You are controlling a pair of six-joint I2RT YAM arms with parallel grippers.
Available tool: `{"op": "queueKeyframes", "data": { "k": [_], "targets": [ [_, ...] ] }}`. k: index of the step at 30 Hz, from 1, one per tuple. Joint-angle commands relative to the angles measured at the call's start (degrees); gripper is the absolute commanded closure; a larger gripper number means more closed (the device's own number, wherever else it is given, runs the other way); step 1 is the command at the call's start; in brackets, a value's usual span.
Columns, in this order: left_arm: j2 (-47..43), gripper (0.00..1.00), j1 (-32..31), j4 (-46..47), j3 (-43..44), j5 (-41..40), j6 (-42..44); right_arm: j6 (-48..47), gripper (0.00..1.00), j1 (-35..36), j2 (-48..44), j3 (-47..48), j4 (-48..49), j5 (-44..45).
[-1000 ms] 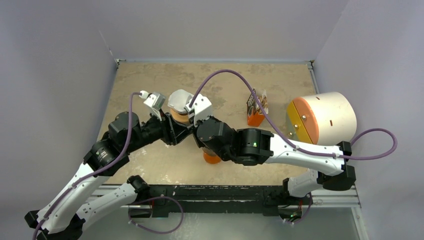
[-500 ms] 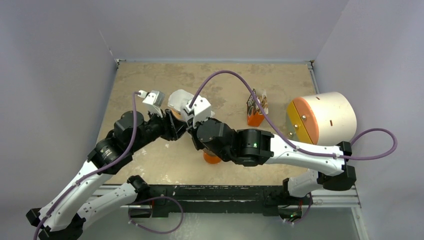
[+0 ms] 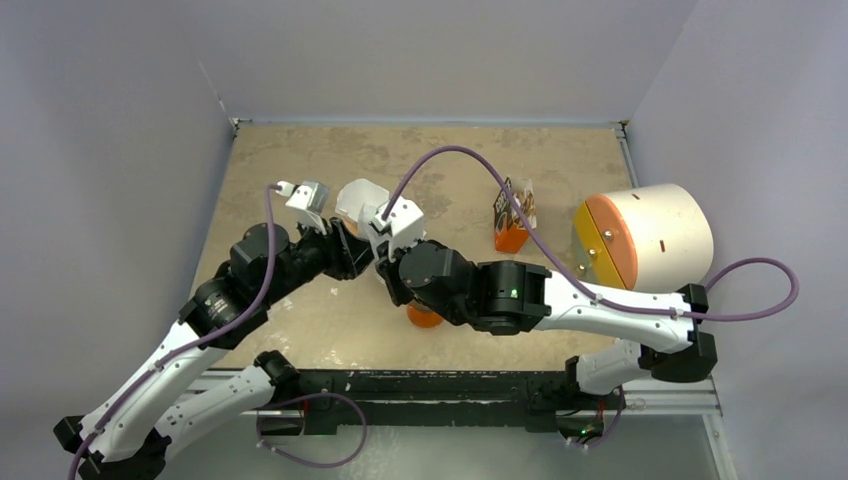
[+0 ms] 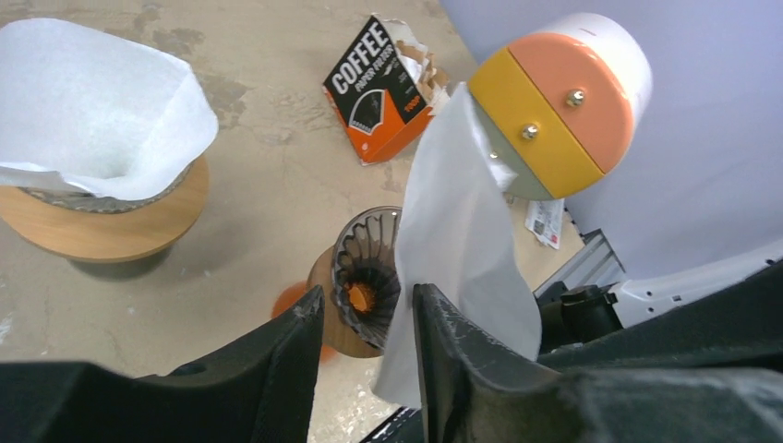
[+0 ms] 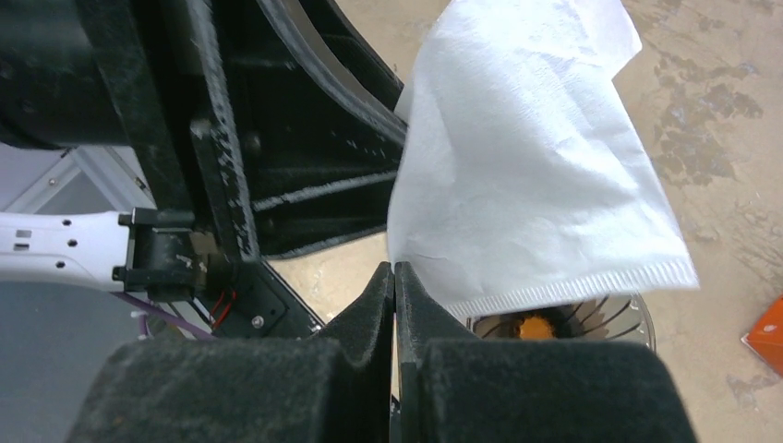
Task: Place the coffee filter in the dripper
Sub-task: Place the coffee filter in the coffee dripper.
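Observation:
A white paper coffee filter (image 5: 536, 175) hangs by one corner from my right gripper (image 5: 395, 269), which is shut on it. Under it stands the dark ribbed glass dripper (image 4: 365, 277) with a wooden collar on an orange base (image 3: 424, 318). In the left wrist view the filter (image 4: 462, 221) hangs just right of the dripper and runs behind my right finger. My left gripper (image 4: 367, 293) is open and empty, close beside the filter. In the top view both grippers meet at mid table, left (image 3: 357, 258) and right (image 3: 384, 262), and the held filter is partly hidden.
A second dripper on a wooden ring holds a white filter (image 4: 92, 111), at the left behind the grippers (image 3: 355, 200). An orange and black coffee filter box (image 3: 512, 220) lies at the right. A white cylinder with an orange and yellow end (image 3: 645, 235) stands at the right edge.
My left arm has moved a little forward. The right gripper has shifted slightly back with the filter still in it.

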Motion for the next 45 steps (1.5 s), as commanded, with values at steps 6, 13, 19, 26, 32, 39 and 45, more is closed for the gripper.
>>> {"op": "queueKeyframes", "data": {
  "k": [6,13,19,26,32,39,45],
  "targets": [
    [-2.12,0.71,-0.07,11.94,-4.62,9.37,-3.54,2.32,1.0,0.18,-6.95,-5.9,3.36,-0.91],
    [-0.24,0.9,-0.12,13.6,-5.63,11.47,-5.1,3.44,1.0,0.16,-10.43,-9.3,5.22,-1.83],
    [0.53,1.0,-0.1,9.22,-3.83,7.91,-4.39,4.24,1.0,0.14,-12.58,-11.56,3.53,3.59],
    [0.2,1.0,-0.08,0.78,-1.09,-0.39,-3.95,7.62,1.0,0.15,-13.79,-13.85,-0.2,10.96],
    [0.45,1.0,-0.13,-2.31,0.47,-2.24,-4.07,8.29,1.0,0.13,-13.37,-15.13,-0.38,13.02],
    [1.7,1.0,-0.09,-4.34,2.14,-1.63,-4.09,8.15,1.0,0.13,-11.89,-13.47,0.79,11.15],
    [3.94,1.0,-0.1,-6.96,4.06,-2.59,-3.58,7.58,0.89,0.13,-11.93,-11.14,1.55,6.08]
  ]
}}
